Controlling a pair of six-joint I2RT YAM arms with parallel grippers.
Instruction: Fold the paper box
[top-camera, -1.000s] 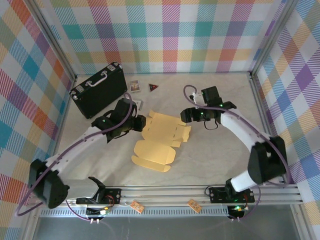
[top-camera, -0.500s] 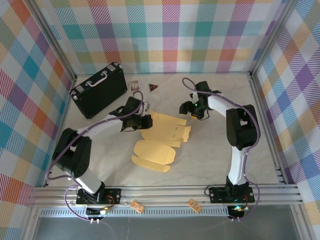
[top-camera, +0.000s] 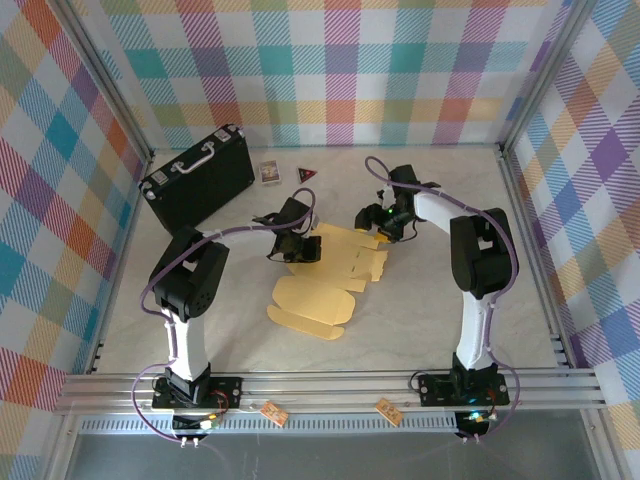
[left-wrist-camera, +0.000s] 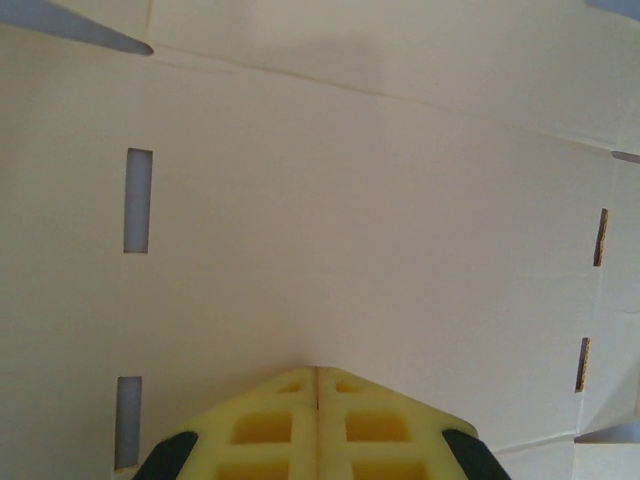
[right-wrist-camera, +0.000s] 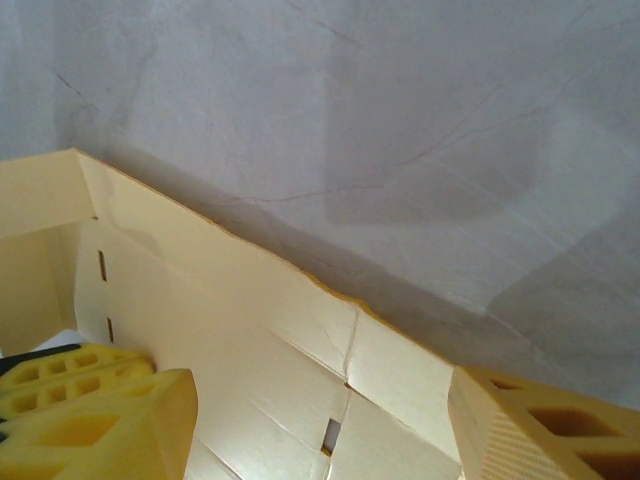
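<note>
The paper box (top-camera: 325, 272) lies as a flat mustard-yellow die-cut sheet in the middle of the table. My left gripper (top-camera: 303, 246) rests on its upper left part. In the left wrist view the left gripper (left-wrist-camera: 317, 370) is shut with nothing between its fingers, and their joined tips touch the pale cardboard (left-wrist-camera: 350, 200). My right gripper (top-camera: 376, 224) is at the sheet's upper right edge. In the right wrist view the right gripper (right-wrist-camera: 322, 392) is open, its fingers astride the sheet's edge flap (right-wrist-camera: 250, 340).
A black hard case (top-camera: 197, 180) with a pale handle lies at the back left. A small card (top-camera: 268, 172) and a dark triangle (top-camera: 307, 175) sit behind the sheet. Two tags (top-camera: 273, 412) hang on the front rail. Plaid walls close in three sides.
My left gripper has moved right onto the sheet and closed. My right gripper has come down and left to the sheet's upper right edge, its jaws narrowing a little.
</note>
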